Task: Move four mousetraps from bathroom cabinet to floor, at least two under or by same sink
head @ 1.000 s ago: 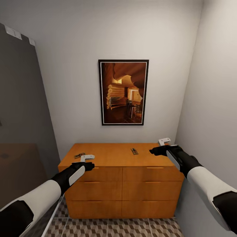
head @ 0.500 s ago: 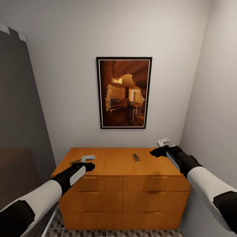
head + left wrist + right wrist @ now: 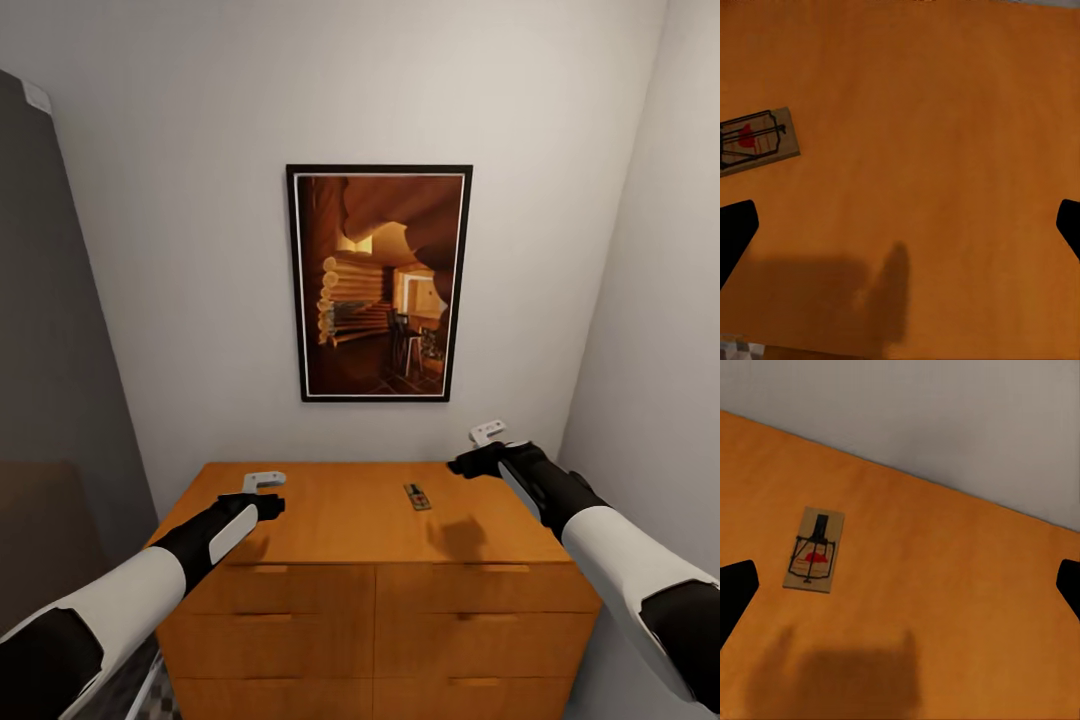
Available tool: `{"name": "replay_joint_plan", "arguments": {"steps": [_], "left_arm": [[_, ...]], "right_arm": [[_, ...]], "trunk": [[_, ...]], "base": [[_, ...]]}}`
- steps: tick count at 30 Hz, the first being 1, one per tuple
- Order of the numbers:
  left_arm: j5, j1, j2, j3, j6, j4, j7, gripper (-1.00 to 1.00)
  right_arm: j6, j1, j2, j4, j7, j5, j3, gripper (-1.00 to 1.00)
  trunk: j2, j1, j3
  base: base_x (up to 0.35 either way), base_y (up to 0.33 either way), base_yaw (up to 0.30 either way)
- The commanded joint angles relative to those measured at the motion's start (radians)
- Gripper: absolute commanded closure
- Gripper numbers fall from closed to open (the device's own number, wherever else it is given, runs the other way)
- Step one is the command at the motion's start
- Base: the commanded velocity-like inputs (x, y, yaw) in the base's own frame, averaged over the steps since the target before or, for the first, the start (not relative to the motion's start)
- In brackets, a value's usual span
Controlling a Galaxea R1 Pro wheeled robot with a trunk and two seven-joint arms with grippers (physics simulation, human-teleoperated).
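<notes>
Both grippers [image 3: 900, 225] [image 3: 900, 585] wide open, empty, above the cabinet [image 3: 340, 520]

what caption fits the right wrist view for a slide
Right gripper open above the cabinet top, one mousetrap lying flat below.

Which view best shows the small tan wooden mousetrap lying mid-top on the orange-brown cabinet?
The right wrist view: the mousetrap lies whole, its wire and red bit plain. In the head view it is tiny. The left wrist view shows a mousetrap cut by the picture's edge, perhaps another.
</notes>
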Motion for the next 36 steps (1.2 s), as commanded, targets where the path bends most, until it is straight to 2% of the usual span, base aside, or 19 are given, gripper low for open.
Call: {"name": "replay_joint_plan", "arguments": {"steps": [1,8,17,21,29,36], "left_arm": [[0.009,-0.001,0.002,-0.008,0.002,-0.003,0.009,-1.0],[0.008,-0.001,0.004,-0.008,0.001,-0.003,0.021,-1.0],[0.009,-0.001,0.008,-0.007,-0.004,-0.003,0.032,-1.0],[0.009,-0.001,0.008,-0.007,-0.004,-0.003,0.033,-1.0],[0.009,-0.001,0.007,-0.008,-0.004,-0.003,0.034,-1.0],[0.009,-0.001,0.007,-0.008,-0.004,-0.003,0.034,-1.0]], "right_arm": [[0.005,-0.001,-0.001,-0.001,0.004,-0.011,0.006,-1.0],[0.019,-0.001,0.008,-0.001,0.055,-0.017,0.003,-1.0],[0.116,-0.001,0.052,-0.003,0.079,-0.019,0.0,-1.0],[0.127,-0.001,0.057,-0.003,0.106,-0.019,0.0,-1.0],[0.135,-0.001,0.06,-0.003,0.233,-0.015,-0.001,-1.0],[0.134,-0.001,0.061,-0.003,0.253,-0.012,-0.001,-1.0]], "trunk": [[-0.001,0.001,-0.001],[-0.001,0.001,-0.001],[-0.001,0.001,-0.001],[-0.001,0.001,-0.001],[-0.001,0.001,-0.001],[-0.001,0.001,-0.001]], "base": [[0.046,0.0,0.0],[0.018,0.0,0.0],[0.003,0.0,0.0],[0.0,0.0,0.0],[0.0,0.0,0.0],[0.0,0.0,0.0]]}}
